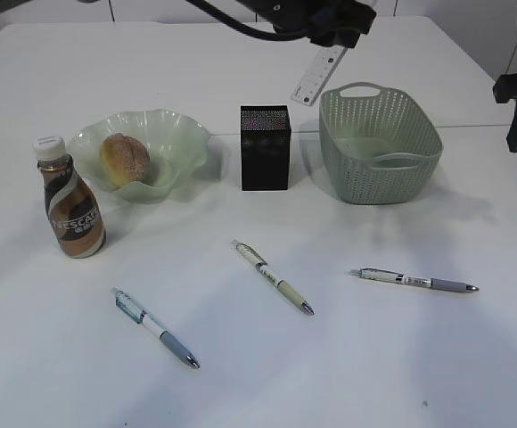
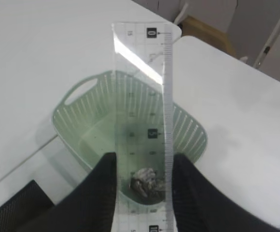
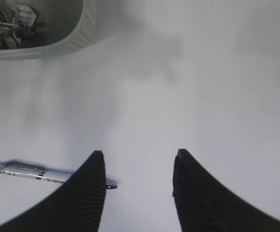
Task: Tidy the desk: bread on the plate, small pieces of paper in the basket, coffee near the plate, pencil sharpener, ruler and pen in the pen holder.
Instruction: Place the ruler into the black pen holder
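The left tool (image 2: 142, 179) pinches the short clear plastic ruler (image 2: 143, 121) in the air above the sage-green woven plastic basket (image 2: 82, 121), while the right tool (image 3: 139, 186) hangs spread over the white surface (image 3: 217, 96)

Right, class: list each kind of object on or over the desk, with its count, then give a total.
Pens: 3
Ruler: 1
Coffee bottle: 1
Bread: 1
Plate: 1
Pen holder: 1
Basket: 1
Paper wads, at least: 1
Total: 10
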Robot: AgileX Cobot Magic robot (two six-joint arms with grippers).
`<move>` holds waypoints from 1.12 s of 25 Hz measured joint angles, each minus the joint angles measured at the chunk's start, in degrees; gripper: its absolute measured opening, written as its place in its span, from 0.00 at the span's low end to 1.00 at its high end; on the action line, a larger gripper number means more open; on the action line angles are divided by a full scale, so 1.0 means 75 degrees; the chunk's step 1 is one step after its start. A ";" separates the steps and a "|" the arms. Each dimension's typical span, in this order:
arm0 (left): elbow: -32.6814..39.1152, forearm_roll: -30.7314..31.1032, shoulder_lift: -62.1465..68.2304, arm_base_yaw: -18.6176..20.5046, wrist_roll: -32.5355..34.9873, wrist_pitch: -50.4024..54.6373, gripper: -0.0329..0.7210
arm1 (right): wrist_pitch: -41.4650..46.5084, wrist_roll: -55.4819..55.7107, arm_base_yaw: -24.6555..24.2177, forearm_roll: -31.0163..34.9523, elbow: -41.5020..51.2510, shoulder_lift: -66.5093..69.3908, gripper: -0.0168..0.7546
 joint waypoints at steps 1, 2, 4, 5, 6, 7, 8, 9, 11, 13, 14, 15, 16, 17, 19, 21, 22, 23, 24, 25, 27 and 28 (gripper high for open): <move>0.0000 0.0000 -0.0097 0.0000 0.0038 -0.0056 0.37 | 0.0000 0.0000 0.0000 0.0000 0.0000 0.0000 0.50; 0.0000 -0.0014 -0.0183 0.0000 0.0083 -0.0096 0.37 | -0.0018 0.0000 0.0000 0.0017 0.0000 0.0000 0.50; 0.0000 -0.0014 -0.0387 0.0000 0.0126 -0.0159 0.37 | -0.0018 0.0000 0.0000 0.0052 0.0000 0.0000 0.50; 0.0000 -0.0027 -0.0471 0.0011 0.0138 -0.0159 0.37 | -0.0018 0.0000 0.0000 0.0052 0.0000 0.0000 0.50; 0.0000 -0.0042 -0.0583 0.0052 0.0143 -0.0159 0.37 | -0.0035 -0.0047 0.0000 0.0146 0.0000 0.0000 0.50; 0.0000 -0.0057 -0.0660 0.0087 0.0143 -0.0159 0.37 | -0.0035 -0.0047 0.0000 0.0156 0.0000 0.0000 0.50; 0.0000 -0.0072 -0.0751 0.0107 0.0143 -0.0105 0.37 | -0.0035 -0.0047 0.0000 0.0175 0.0000 0.0000 0.50; 0.0000 -0.0087 -0.0847 0.0154 0.0143 -0.0072 0.37 | -0.0035 -0.0047 0.0000 0.0189 0.0000 0.0000 0.50; 0.0000 -0.0116 -0.1024 0.0253 0.0173 0.0038 0.37 | -0.0035 -0.0047 0.0000 0.0224 0.0000 0.0000 0.50; 0.0000 -0.0388 -0.1195 0.0406 0.0380 0.0141 0.37 | -0.0035 -0.0047 0.0000 0.0257 0.0000 0.0000 0.50; 0.0000 -0.0645 -0.1293 0.0506 0.0573 0.0249 0.37 | -0.0035 -0.0047 0.0000 0.0257 0.0000 0.0000 0.50; 0.0000 -0.0964 -0.1349 0.0619 0.0782 0.0315 0.37 | -0.0035 -0.0047 0.0000 0.0293 0.0000 0.0000 0.50; 0.0000 -0.1351 -0.1401 0.0739 0.1065 0.0404 0.37 | -0.0035 -0.0047 0.0000 0.0304 0.0000 0.0000 0.50; 0.0000 -0.1685 -0.1415 0.0867 0.1369 0.0499 0.37 | -0.0035 -0.0047 0.0000 0.0309 0.0000 0.0000 0.50; 0.0000 -0.2484 -0.1432 0.1083 0.2009 0.0753 0.37 | -0.0035 -0.0061 0.0000 0.0340 0.0000 0.0000 0.50; 0.0000 -0.3078 -0.1432 0.1245 0.2647 0.0990 0.37 | -0.0035 -0.0061 0.0000 0.0340 0.0000 0.0000 0.50; 0.0000 -0.3351 -0.1432 0.1307 0.3088 0.1069 0.37 | -0.0035 -0.0061 0.0000 0.0340 0.0000 0.0000 0.50; 0.0000 -0.3580 -0.1432 0.1339 0.3434 0.1150 0.37 | -0.0035 -0.0061 0.0000 0.0340 0.0000 0.0000 0.50; 0.0000 -0.3721 -0.1432 0.1379 0.3669 0.1223 0.37 | -0.0035 -0.0061 0.0000 0.0350 0.0000 0.0000 0.50; 0.0000 -0.3836 -0.1432 0.1420 0.3895 0.1259 0.37 | -0.0035 -0.0061 0.0000 0.0350 0.0000 0.0000 0.50; 0.0000 -0.3935 -0.1432 0.1497 0.4177 0.1312 0.37 | -0.0035 -0.0061 0.0000 0.0357 0.0000 0.0000 0.50; 0.0000 -0.3991 -0.1432 0.1532 0.4349 0.1323 0.37 | -0.0035 -0.0061 0.0000 0.0357 0.0000 0.0000 0.50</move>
